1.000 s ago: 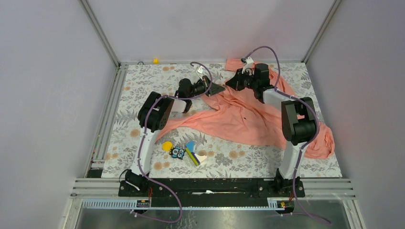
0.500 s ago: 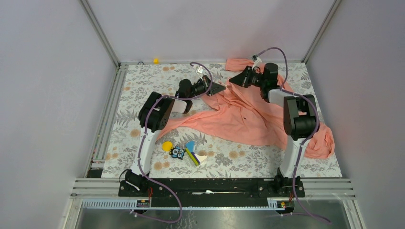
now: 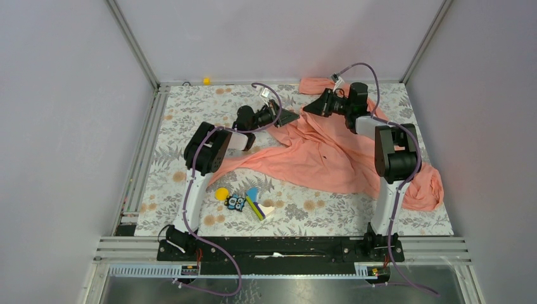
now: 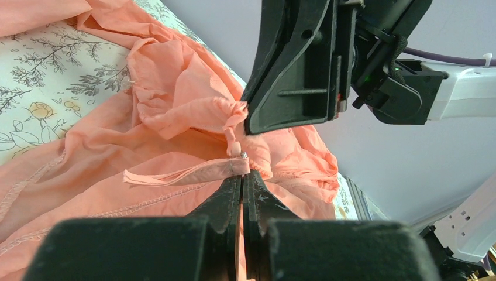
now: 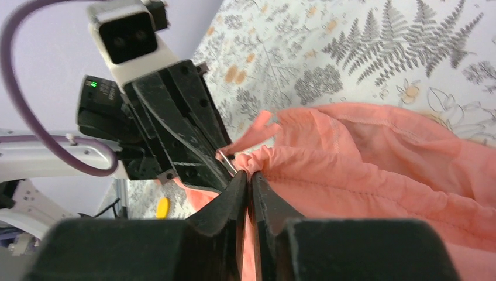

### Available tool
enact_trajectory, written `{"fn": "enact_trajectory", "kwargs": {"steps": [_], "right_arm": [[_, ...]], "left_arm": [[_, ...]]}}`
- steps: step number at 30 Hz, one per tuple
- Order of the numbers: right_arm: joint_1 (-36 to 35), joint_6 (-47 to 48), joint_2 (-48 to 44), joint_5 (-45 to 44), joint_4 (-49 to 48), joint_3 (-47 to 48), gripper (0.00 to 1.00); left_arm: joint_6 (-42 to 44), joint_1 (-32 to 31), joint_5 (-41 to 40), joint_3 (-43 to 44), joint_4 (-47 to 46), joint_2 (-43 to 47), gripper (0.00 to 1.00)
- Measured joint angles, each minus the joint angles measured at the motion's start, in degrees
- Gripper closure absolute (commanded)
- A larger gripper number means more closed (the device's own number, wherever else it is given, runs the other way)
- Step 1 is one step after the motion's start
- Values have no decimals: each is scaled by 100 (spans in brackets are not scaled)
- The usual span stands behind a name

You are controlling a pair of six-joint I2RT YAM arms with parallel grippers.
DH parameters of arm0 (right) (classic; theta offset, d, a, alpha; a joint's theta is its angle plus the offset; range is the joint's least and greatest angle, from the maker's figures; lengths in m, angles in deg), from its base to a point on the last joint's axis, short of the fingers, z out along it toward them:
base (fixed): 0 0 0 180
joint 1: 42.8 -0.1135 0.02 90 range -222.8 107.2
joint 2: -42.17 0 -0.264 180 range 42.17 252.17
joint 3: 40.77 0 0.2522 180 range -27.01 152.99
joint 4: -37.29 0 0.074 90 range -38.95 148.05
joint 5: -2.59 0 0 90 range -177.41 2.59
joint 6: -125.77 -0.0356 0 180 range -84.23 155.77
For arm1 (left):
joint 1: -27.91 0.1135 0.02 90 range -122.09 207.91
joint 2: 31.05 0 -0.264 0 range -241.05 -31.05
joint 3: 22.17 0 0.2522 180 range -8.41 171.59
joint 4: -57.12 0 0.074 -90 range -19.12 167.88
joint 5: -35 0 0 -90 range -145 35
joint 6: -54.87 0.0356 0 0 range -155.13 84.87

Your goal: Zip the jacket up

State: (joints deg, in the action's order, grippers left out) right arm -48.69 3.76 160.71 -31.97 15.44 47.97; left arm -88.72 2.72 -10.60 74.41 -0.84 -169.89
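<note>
The salmon-pink jacket (image 3: 323, 155) lies spread over the middle and right of the floral table. My left gripper (image 3: 292, 116) is shut on a hem strip of the jacket (image 4: 193, 172) beside a small metal zipper piece (image 4: 243, 156). My right gripper (image 3: 309, 107) faces it from the right and is shut on a bunched fold of the jacket (image 5: 327, 170). The metal zipper pull (image 5: 228, 164) shows just off its tips. In the wrist views the left gripper (image 4: 242, 177) and the right gripper (image 5: 250, 175) sit almost tip to tip.
A sleeve end (image 3: 430, 190) is bunched at the right edge of the mat. Small colourful toy pieces (image 3: 244, 201) lie near the front left, and a yellow block (image 3: 206, 80) sits at the back rail. Grey walls enclose the table.
My right gripper has turned, with its tips staying almost in place. The left gripper has stayed in place.
</note>
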Motion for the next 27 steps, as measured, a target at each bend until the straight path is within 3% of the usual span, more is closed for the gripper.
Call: {"fn": "enact_trajectory", "kwargs": {"steps": [10,13,16,22,27], "right_arm": [[0,1755,-297,-741,2090,245,35],[0,2234,-544,-949,2463,262,26],[0,2651,-732,-1003,2706,299,26],[0,3333,-643,-920,3226,826,39],[0,3528,-389,-649,3375,1200,38]], "left_arm": [[20,0,31,-111,15,0,100],[17,0,59,-129,15,0,100],[17,0,85,-136,15,0,100],[17,0,153,-136,24,0,100],[20,0,170,-136,33,0,100]]}}
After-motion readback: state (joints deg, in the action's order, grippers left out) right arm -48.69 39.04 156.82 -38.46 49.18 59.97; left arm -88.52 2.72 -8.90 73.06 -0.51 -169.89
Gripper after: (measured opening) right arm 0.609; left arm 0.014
